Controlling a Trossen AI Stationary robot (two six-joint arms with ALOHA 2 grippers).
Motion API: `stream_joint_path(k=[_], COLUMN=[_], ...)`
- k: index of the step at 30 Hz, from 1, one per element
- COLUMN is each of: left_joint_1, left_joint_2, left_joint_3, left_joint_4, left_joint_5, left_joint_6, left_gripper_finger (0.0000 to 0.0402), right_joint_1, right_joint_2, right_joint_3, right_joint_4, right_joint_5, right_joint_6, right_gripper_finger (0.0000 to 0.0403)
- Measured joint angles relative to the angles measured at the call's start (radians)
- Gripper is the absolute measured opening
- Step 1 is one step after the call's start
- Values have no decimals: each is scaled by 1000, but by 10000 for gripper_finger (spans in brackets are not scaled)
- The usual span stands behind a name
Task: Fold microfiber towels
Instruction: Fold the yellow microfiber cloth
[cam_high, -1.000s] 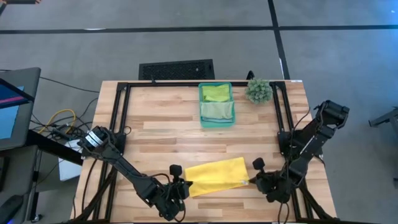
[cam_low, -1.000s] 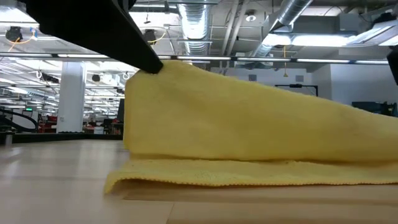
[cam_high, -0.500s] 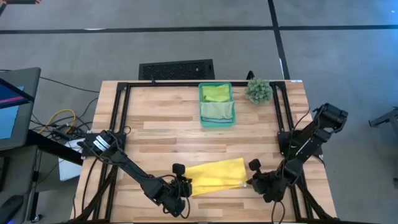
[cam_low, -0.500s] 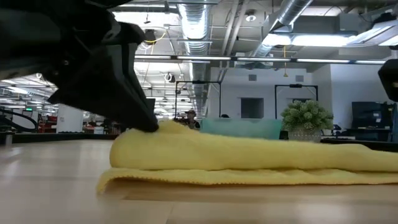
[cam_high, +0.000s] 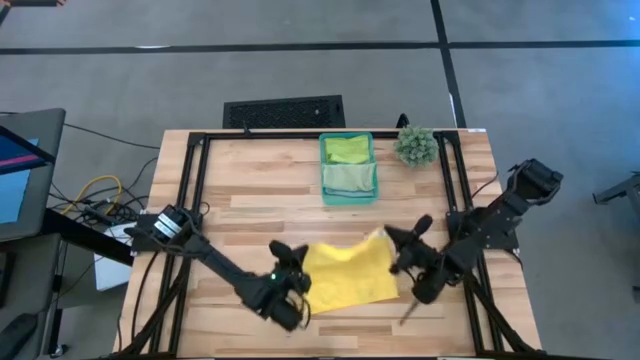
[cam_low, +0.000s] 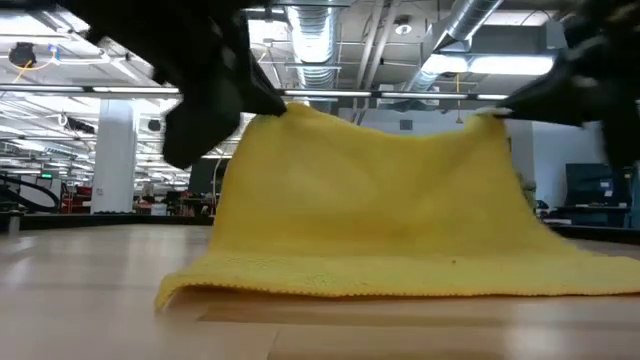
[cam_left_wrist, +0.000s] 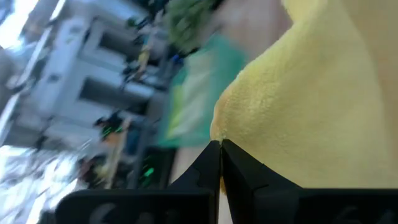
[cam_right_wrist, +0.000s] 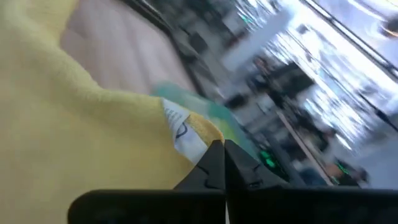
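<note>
Both arms have swung inward and lifted since half a second ago, when the yellow towel (cam_high: 347, 276) was held partly raised near the front edge of the surface (cam_high: 260, 205). Now its far edge is raised, hanging like a curtain between two held corners while its near edge rests on the wood. Left pincer (cam_high: 298, 272) is clamped on the left corner, fingers pressed together on the fabric. Right pincer (cam_high: 392, 241) is clamped on the right corner, beside the towel's white label (cam_right_wrist: 179, 131). Farther back, the teal bin (cam_high: 348, 167) holds the lime green towel (cam_high: 346, 148) and the pale green towel (cam_high: 349, 178), with the plant (cam_high: 415, 145) just beside it.
</note>
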Motion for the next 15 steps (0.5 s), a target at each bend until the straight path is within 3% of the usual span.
stream_joint_path(k=[3,6,10,13,15], left_joint_1=[54,101,122,103,81], left_joint_2=[0,0,0,0,0], left_joint_3=[0,0,0,0,0], left_joint_4=[-124,-160,-163,-166,-165], left_joint_5=[-63,-98,-32,3,61], left_joint_6=[-111,-206,-192,-197,-186], left_gripper_finger=[2,2,2,2,2], right_joint_1=[-95,-169,-182,-144,-104], right_joint_2=[0,14,26,25,25], right_joint_3=[0,-13,-39,-54,-58], right_joint_4=[0,3,2,1,-17], right_joint_5=[41,-18,-91,-106,-172], right_joint_6=[0,8,9,9,8], right_gripper_finger=[7,4,8,9,8])
